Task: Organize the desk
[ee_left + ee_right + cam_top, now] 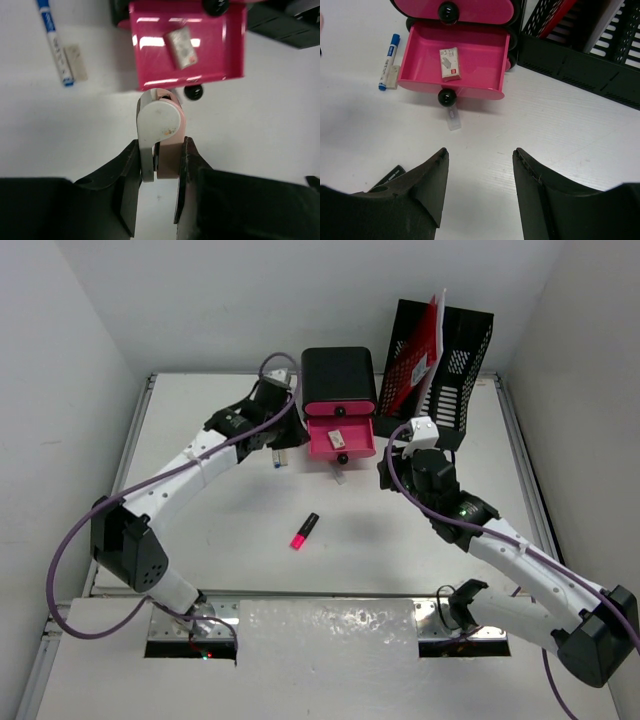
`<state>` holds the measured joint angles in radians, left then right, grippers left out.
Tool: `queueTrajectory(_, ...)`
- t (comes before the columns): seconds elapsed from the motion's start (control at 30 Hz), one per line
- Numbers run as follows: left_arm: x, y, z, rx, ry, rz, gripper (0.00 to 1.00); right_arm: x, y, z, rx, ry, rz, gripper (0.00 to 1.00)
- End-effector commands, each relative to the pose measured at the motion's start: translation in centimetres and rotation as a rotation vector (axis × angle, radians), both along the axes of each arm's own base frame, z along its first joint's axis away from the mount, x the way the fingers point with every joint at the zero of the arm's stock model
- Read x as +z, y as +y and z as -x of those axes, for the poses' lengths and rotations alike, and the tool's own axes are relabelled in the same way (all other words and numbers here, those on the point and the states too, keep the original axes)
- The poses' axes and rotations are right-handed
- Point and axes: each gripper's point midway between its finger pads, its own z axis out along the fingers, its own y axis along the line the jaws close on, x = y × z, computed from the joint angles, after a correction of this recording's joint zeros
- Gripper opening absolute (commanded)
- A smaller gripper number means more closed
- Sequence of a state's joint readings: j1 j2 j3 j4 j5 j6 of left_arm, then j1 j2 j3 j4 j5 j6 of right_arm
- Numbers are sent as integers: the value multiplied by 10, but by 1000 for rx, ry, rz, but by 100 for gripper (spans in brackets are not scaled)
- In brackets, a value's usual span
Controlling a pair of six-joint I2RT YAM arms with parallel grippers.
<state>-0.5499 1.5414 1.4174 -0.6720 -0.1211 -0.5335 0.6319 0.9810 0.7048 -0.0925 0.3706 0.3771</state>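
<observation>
The desk (240,540) is spreading out white from the arm bases at the near edge to the far wall, carrying everything else. A pink and black highlighter (304,531) is lying alone on it, about midway. Beyond that, the right gripper (480,152) is hovering over bare tabletop with its fingers spread apart and nothing between them. The left gripper (161,142) is pinching a small white-and-pink item (159,117) just in front of the open pink drawer (480,55). A small white box (450,64) is sitting in that drawer, and a little clear piece (453,120) is lying in front of its black knob (447,96). Left of the drawer, a blue marker (389,60) is lying beside a pale eraser (391,78). Farthest back, a black mesh file holder (455,350) is holding a red folder (418,355).
</observation>
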Motion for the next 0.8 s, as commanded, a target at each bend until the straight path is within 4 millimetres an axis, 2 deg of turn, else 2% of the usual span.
queueTrajectory(0.0, 25, -26, -29, -111, -109, 64, 4, 14, -1, -6, -24, -41, -13, 53)
queueTrajectory(0.13, 28, -58, -59, -219, -142, 83, 4, 19, -3, -6, -33, -46, -6, 52)
queueTrajectory(0.17, 15, -64, -66, -233, -122, 69, 4, 20, -5, -6, -39, -48, -3, 52)
queueTrajectory(0.2, 27, -70, -74, -249, -147, 84, 4, 22, -7, -5, -47, -52, -2, 52)
queueTrajectory(0.23, 24, -73, -78, -263, -150, 75, 4, 21, -8, -5, -50, -49, 3, 52)
queueTrajectory(0.27, 11, -77, -83, -271, -125, 64, 4, 22, -9, -4, -55, -51, 4, 52)
queueTrajectory(0.3, 19, -81, -90, -276, -144, 69, 4, 24, -12, -4, -65, -55, 7, 52)
queueTrajectory(0.37, 9, -85, -100, -273, -130, 49, 4, 24, -15, -2, -73, -55, 12, 52)
queueTrajectory(0.4, 6, -86, -103, -273, -125, 40, 4, 24, -18, -1, -85, -55, 16, 52)
queueTrajectory(0.43, -8, -84, -105, -266, -85, 17, 4, 25, -20, 0, -90, -58, 14, 52)
queueTrajectory(0.5, -7, -84, -110, -260, -87, 0, 4, 25, -24, 1, -106, -60, 18, 52)
queueTrajectory(0.6, -21, -77, -113, -237, -53, -47, 4, 24, -29, 4, -122, -58, 18, 52)
queueTrajectory(0.7, -44, -63, -112, -192, 9, -121, 4, 22, -31, 5, -132, -56, 20, 52)
queueTrajectory(0.77, -51, -54, -113, -153, 28, -161, 4, 22, -32, 6, -134, -54, 19, 52)
